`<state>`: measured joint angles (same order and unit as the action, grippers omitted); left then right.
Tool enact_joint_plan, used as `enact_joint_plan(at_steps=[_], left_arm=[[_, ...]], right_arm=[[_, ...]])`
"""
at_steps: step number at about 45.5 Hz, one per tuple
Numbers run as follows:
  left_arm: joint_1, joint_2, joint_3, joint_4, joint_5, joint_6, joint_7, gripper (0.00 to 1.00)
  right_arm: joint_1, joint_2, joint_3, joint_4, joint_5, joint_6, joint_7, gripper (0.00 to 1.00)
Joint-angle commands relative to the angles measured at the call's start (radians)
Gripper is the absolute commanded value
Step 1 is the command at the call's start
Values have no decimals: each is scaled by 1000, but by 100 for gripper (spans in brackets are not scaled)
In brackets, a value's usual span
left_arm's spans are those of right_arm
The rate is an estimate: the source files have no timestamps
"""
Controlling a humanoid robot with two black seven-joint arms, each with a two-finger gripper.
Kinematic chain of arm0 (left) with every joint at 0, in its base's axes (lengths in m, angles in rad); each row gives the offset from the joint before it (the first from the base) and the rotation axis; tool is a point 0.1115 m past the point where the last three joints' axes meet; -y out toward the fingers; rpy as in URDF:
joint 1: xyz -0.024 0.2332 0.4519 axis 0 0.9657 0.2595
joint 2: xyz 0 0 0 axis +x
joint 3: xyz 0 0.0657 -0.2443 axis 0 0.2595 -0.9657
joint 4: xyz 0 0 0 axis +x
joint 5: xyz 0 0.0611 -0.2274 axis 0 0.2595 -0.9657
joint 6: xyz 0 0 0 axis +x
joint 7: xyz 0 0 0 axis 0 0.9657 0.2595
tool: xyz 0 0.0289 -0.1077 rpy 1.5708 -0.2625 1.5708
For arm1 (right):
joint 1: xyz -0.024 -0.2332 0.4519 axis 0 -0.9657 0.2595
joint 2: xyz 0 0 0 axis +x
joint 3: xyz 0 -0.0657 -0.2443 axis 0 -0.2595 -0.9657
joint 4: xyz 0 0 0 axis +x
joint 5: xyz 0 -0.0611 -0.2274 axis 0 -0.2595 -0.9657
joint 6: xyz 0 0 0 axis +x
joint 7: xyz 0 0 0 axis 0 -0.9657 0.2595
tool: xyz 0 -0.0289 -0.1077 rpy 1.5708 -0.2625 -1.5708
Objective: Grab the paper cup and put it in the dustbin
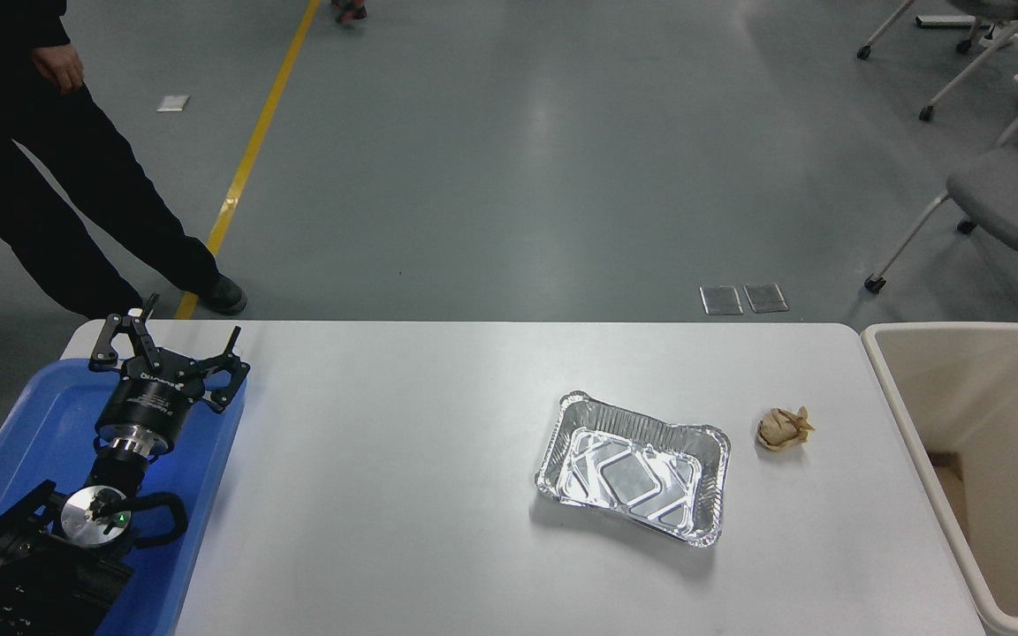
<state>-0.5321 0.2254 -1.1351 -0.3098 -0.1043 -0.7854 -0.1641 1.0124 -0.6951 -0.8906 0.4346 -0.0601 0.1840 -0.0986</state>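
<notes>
The white paper cup is out of view now. The cream-beige dustbin (880,353) stands off the table's right edge, open at the top; its visible inside shows no cup. My left gripper (169,336) is parked over the blue tray at the lower left, fingers spread open and empty. My right arm and gripper are out of view.
A shiny foil tray (632,466) lies right of the table's middle. A small crumpled brown paper wad (783,427) lies between it and the bin. A blue plastic tray (27,415) sits at the left. A person in black stands beyond the far left corner. Chairs stand at the far right.
</notes>
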Motion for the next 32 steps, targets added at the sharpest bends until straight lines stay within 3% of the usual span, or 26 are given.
enact_joint_plan(at_steps=[1,23,24,26,27,29,32], left_arm=[[0,0,0,0,0,0,0,99],[0,0,0,0,0,0,0,99],[0,0,0,0,0,0,0,99],[0,0,0,0,0,0,0,99],[0,-1,0,0,0,0,0,99],[0,-1,0,0,0,0,0,99],[0,0,0,0,0,0,0,99]], right_arm=[[-204,94,133,-191,3,-35,-20,0],[-299,151,193,-270,3,-44,-43,0],[-296,150,193,-270,3,-55,-41,14],[-293,150,193,-270,3,-87,-41,50],[-293,150,193,-270,3,-110,-40,62],[-294,149,194,-263,5,-153,-39,74],[-298,150,194,-254,5,-193,-39,81]])
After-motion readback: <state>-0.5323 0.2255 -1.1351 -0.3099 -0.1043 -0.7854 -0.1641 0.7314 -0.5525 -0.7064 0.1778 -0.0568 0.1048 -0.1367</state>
